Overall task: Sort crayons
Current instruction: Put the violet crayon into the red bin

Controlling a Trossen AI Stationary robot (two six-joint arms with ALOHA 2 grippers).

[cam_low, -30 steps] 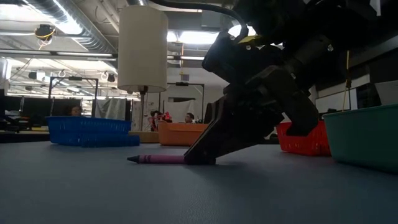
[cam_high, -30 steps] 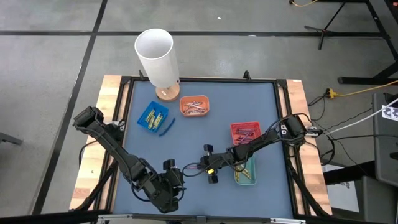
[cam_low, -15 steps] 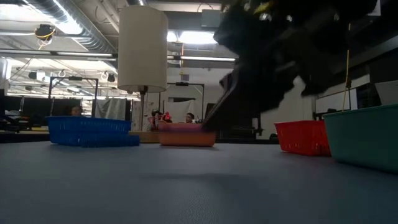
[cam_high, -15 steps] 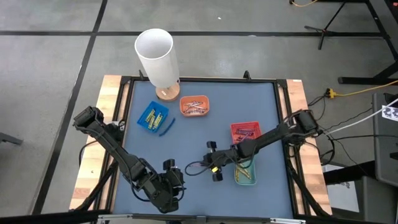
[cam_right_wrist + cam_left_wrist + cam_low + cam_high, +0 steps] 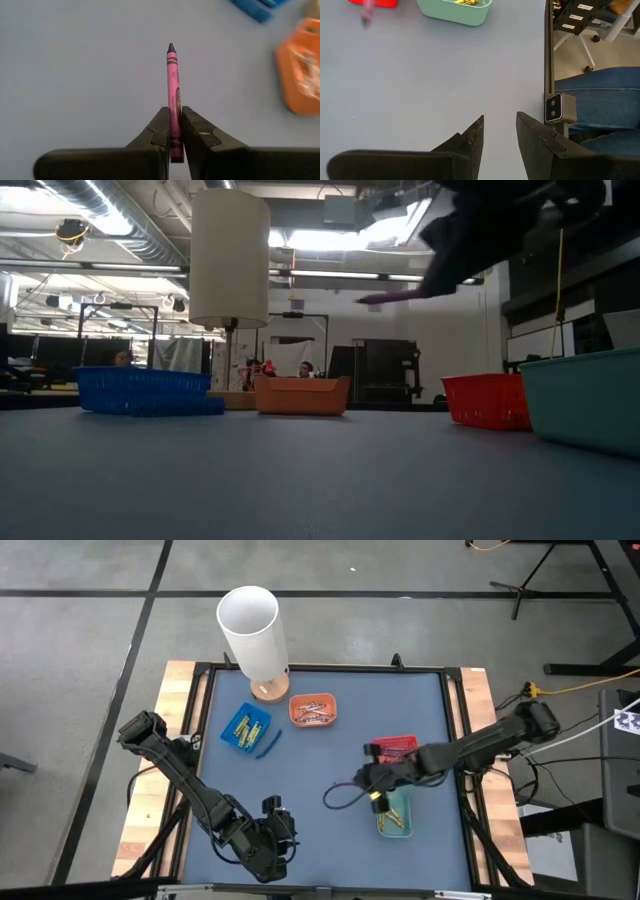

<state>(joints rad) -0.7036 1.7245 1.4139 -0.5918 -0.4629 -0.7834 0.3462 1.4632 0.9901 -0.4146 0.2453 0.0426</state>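
My right arm reaches in low, its tool raised off the surface beside the red tray. It is clamped on a magenta crayon. My left tool waits apart, well off from that tray.

The left gripper hangs with its fingers apart over the grey table. Well beyond it sits a green tray (yellow crayons inside), a red tray beside that.

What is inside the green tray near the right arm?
The green tray holds several yellow crayons. The right gripper, shut on a magenta crayon, hangs over its far end, so that part stays hidden.
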